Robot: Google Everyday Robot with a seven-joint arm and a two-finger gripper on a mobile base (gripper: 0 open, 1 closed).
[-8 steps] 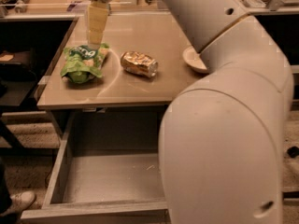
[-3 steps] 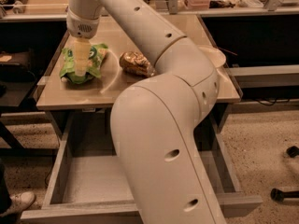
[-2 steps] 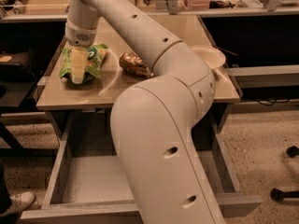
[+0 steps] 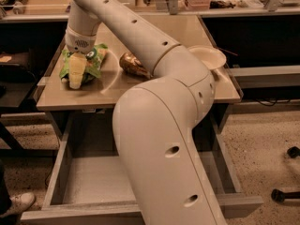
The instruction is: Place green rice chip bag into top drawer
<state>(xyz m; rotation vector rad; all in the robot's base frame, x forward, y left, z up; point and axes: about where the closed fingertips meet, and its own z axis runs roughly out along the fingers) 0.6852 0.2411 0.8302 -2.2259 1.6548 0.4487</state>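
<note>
The green rice chip bag (image 4: 93, 63) lies on the left part of the tan table top (image 4: 187, 36). My gripper (image 4: 76, 76) is tilted down on the bag, its pale fingers (image 4: 78, 70) pressed onto the bag's left half. The top drawer (image 4: 89, 179) is pulled out below the table's front edge, showing its flat grey bottom. My arm hides the drawer's right half.
A crushed gold can (image 4: 132, 63) lies just right of the bag, partly behind my arm. A pale bowl (image 4: 207, 58) sits at the table's right edge. A dark shelf (image 4: 14, 78) stands left of the table. A shoe (image 4: 16, 203) shows at bottom left.
My gripper has come down from above the bag onto it and shifted slightly left and forward. The bag, can and drawer have stayed in place.
</note>
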